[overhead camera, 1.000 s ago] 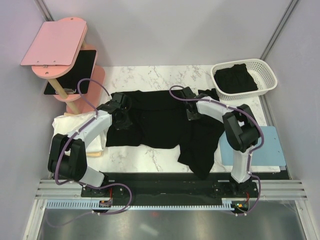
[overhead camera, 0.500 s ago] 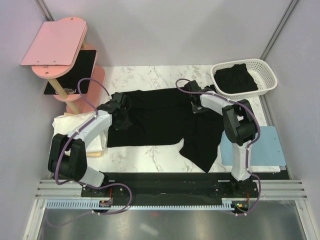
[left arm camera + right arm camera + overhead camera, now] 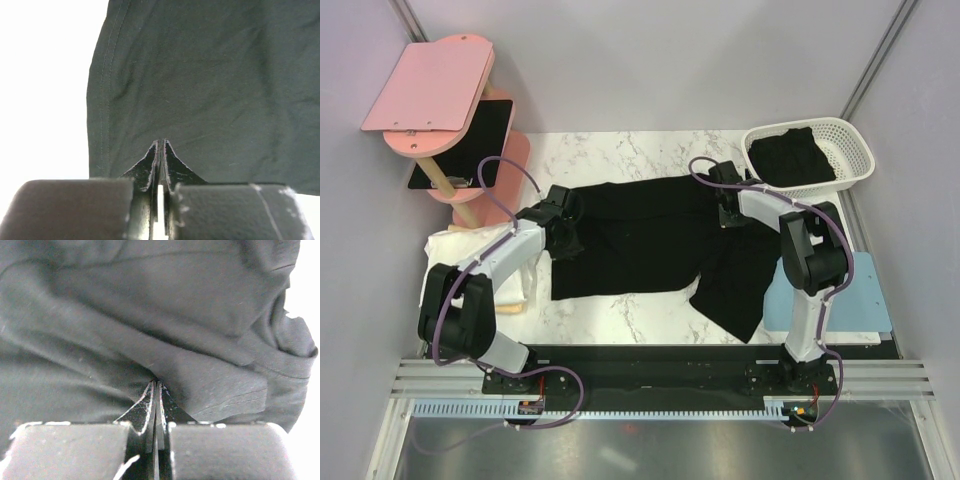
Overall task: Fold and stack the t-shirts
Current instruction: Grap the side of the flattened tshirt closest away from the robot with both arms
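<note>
T-shirt (image 3: 640, 235) first: where is it placed relative to the jaws?

It is spread, black and creased, across the middle of the marble table (image 3: 620, 155), and it is pinched at one place. In the left wrist view the left gripper (image 3: 160, 146) is seen shut above the cloth close to a stitched hem, with white tabletop exposed to the left of that hem. In the right wrist view the right gripper (image 3: 156, 385) is clamped on a bunched ridge, and folds are drawn toward its closed tips.

And from above?

The left gripper is found at the shirt's left end and the right gripper at its far right corner (the side nearer the white basket (image 3: 855, 150)). A loose part of the t-shirt is trailed toward the near edge on the right, with the blue pad (image 3: 870, 290) further right.

How are the arms posed?

The left arm is stretched forward and angled to the right from its base. The right arm is raised at the elbow and reached forward and slightly left, with its wrist bent down to the cloth.

What else is seen?

A dark garment (image 3: 788, 158) is held in the basket. A white cloth pile (image 3: 445, 250) is laid beside the left arm, below a pink stand (image 3: 430, 95).
</note>
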Controlling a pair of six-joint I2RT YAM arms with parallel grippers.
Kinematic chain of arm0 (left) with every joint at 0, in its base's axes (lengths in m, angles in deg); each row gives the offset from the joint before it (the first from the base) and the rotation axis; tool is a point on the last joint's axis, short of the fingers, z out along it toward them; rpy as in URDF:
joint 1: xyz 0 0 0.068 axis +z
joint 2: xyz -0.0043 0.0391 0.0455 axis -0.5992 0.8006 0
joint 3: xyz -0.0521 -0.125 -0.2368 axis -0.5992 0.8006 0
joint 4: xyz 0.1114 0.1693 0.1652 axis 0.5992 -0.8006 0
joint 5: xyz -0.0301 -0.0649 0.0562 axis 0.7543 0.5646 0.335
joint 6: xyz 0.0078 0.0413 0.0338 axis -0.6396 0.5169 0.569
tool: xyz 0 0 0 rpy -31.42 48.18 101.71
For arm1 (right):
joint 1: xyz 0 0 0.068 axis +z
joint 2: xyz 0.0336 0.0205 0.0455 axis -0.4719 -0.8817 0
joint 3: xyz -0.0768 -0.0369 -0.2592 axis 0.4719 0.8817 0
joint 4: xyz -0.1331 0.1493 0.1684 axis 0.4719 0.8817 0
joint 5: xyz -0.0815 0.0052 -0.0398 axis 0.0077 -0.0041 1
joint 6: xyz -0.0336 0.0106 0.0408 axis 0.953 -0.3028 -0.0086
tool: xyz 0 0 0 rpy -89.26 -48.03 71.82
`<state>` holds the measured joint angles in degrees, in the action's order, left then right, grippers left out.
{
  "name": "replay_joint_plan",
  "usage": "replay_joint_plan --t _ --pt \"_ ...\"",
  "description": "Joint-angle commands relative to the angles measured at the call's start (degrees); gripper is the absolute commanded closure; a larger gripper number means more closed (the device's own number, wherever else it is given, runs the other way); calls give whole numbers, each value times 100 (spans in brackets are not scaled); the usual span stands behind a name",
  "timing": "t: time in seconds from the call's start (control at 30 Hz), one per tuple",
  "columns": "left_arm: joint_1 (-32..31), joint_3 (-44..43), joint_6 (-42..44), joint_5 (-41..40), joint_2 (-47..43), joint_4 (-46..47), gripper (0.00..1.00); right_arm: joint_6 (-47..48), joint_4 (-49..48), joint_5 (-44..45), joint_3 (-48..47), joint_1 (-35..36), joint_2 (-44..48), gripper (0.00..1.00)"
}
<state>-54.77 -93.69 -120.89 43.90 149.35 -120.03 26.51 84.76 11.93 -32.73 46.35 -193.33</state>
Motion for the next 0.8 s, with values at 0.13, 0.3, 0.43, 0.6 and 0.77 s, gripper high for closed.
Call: replay_joint_plan --t 0.13,0.3,0.43,0.6,0.77 --pt "125 308 -347 -177 216 -63 10 158 274 -917 291 448 927 99" --pt "344 739 -479 50 -476 226 5 -53 98 -1235 370 457 1649 78" --pt "617 1301 -716 332 -1128 447 5 -141 28 -1393 511 448 2071 71" --pt "899 1627 -743 456 -1332 456 6 -334 -209 -1954 1011 413 2353 65" --pt "1005 1847 -760 728 -866 499 9 -536 -437 -2456 1634 422 2713 30"
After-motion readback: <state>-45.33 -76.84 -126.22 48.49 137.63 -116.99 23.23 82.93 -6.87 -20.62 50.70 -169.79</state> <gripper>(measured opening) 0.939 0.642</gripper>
